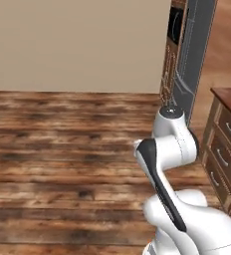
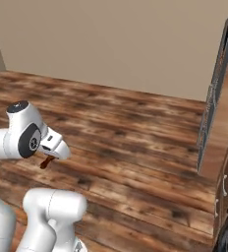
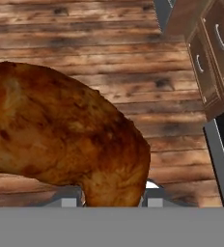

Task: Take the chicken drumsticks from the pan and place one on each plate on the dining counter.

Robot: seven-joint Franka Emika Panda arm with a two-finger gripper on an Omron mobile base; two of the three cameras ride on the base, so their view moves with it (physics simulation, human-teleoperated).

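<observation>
A dark reddish-brown chicken drumstick [image 3: 70, 135] looms large in the hand view, its narrow end pinched between my gripper's [image 3: 111, 198] two fingertips [image 3: 153, 197], which are shut on it. In the right base view the same drumstick [image 2: 46, 162] hangs as a small brown piece under the gripper [image 2: 51, 153], held over the wooden floor. The arm [image 1: 167, 149] is folded close to the base. The pan, the plates and the dining counter are out of view.
Wooden plank floor [image 1: 62, 149] stretches ahead to a beige wall [image 1: 77, 45]. A drawer cabinet [image 1: 227, 144] with a reddish-brown top stands at the right, and a tall grey appliance [image 1: 192, 55] beyond it. The cabinet drawers [image 3: 215, 58] also appear in the hand view.
</observation>
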